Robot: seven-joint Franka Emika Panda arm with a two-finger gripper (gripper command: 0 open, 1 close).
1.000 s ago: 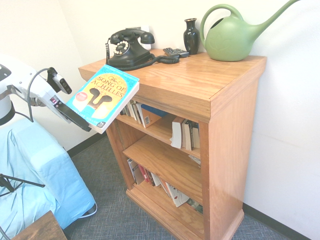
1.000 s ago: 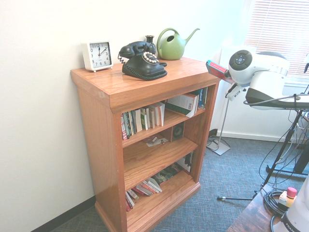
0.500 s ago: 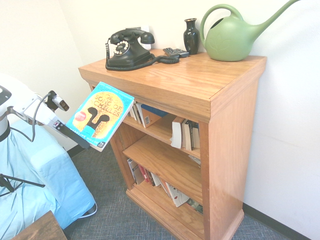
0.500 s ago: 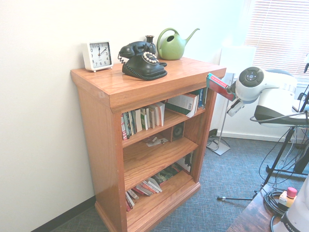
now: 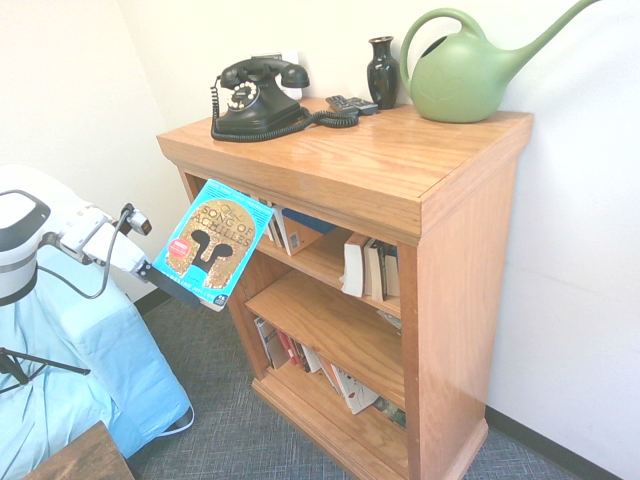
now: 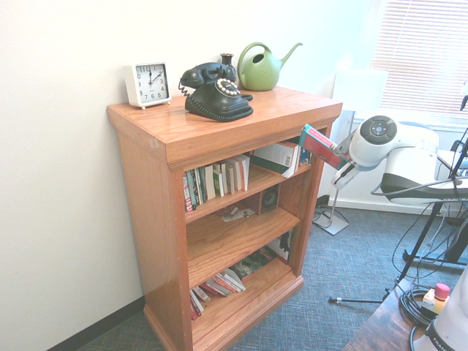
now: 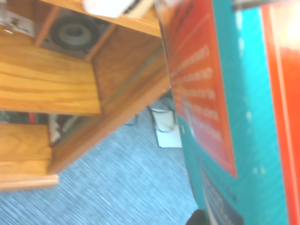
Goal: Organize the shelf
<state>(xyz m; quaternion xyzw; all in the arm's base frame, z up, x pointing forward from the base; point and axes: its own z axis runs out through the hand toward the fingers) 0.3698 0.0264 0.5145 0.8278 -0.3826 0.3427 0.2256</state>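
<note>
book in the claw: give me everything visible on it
The book is a paperback with a teal front cover bearing a gold helmet emblem, dark lettering and a small red round sticker; its back shows red and teal with print in the wrist view. The claw is shut on its lower edge. It is held tilted in the air, front cover up, just outside the shelf, below the overhanging top, level with the upper tier.

Shelf [image 5: 400,170]: we see orange-brown wood, smooth, with a soft sheen.
Book [image 5: 213,243]: paper cover, glossy.
Telephone [image 5: 255,95]: we note shiny black plastic.
Watering can [image 5: 460,75]: matt green plastic.
Vase [image 5: 382,70]: dark, glossy.
Floor [image 5: 230,430]: rough grey carpet.
</note>
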